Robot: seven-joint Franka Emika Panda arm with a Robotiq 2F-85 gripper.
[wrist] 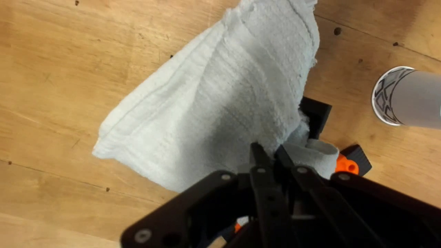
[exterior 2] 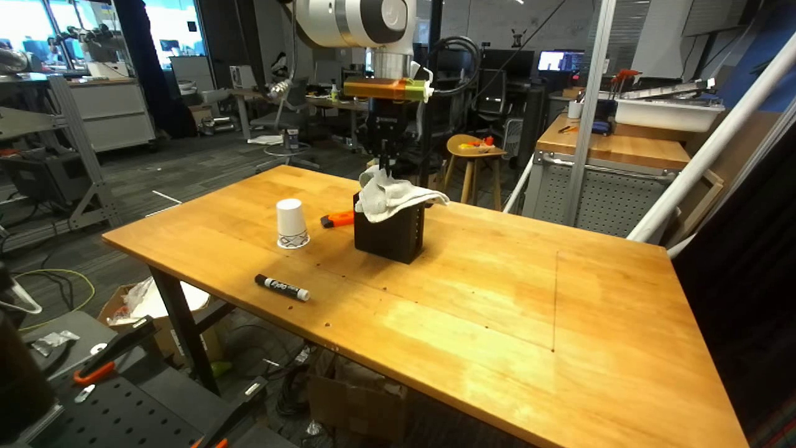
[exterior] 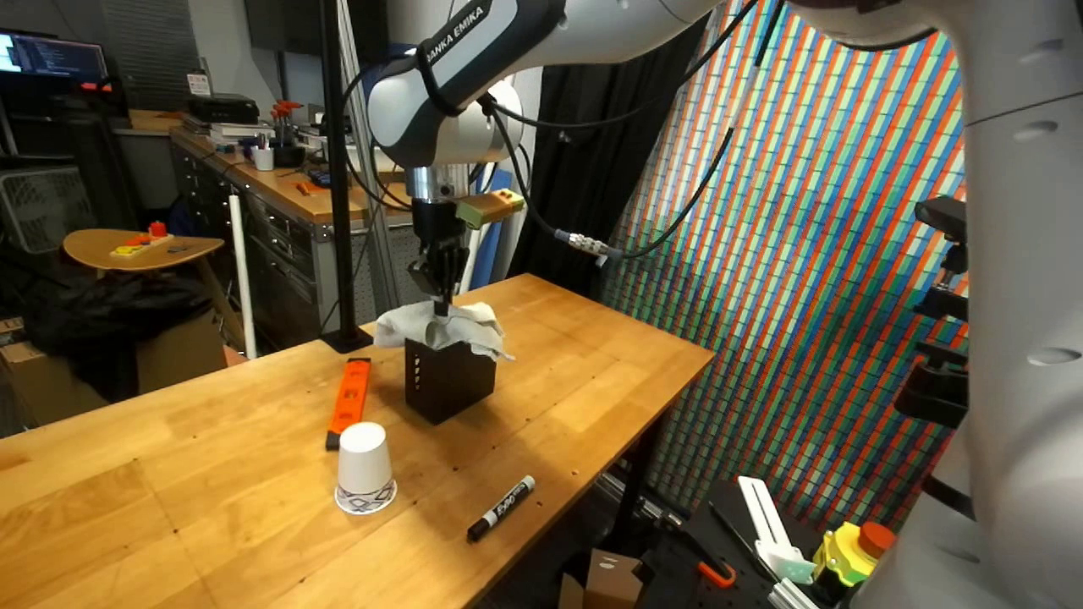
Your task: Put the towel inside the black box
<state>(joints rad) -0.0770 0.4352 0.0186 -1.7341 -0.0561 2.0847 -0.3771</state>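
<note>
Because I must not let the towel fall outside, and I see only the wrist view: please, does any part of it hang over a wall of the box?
Observer: Yes. In an exterior view, the towel hangs down over the upper part of one wall of the box.
Operator: Thank you. What lies close to the box?
Observer: An orange tool; in an exterior view, I see a gap between it and the box.
Operator: And is there something on the table that I cannot see at all?
Observer: Yes. In both exterior views, a marker lies near the table's edge.
</note>
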